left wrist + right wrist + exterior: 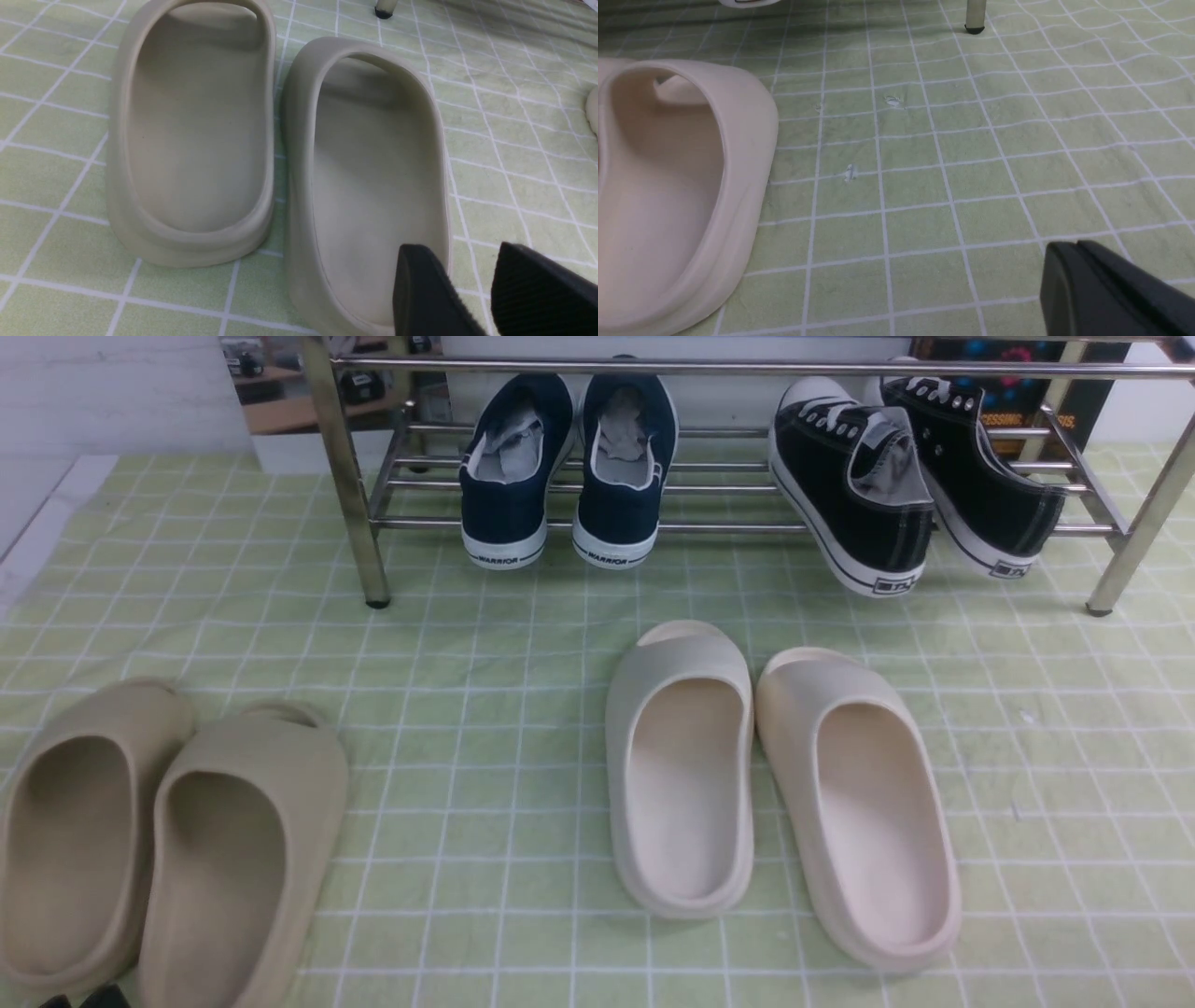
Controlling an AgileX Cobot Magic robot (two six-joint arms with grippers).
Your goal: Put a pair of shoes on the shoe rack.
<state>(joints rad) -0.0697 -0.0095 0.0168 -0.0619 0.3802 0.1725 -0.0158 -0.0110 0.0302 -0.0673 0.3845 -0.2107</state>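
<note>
black sneakers: both and already sit on the shoe rack, right end, toes toward the back and heels hanging out over the front bar. They lean on each other, kinda tilted.
shoe rack: shiny steel bars, runs along the far side of the desk, legs planted on the cloth.
navy shoes: the WARRIOR pair is on the same rack, left of the sneakers, side by side, heels facing out.
cream slides: pair on the cloth in front of the rack, roughly in the middle, close together, toes toward the rack. The edge of one shows up in the right wrist view too.
tan slides: second pair at the near left, just about touching each other. The left wrist view looks right down into them.
desk: covered in a light green cloth with a white grid.
left tool: black fingers apart, gap clearly visible between them, hanging just over the heel end of one tan slide, nothing in it.
right tool: fingers pressed together, holding nothing, hovering over bare cloth beside the cream slide, well short of the rack leg.
</note>
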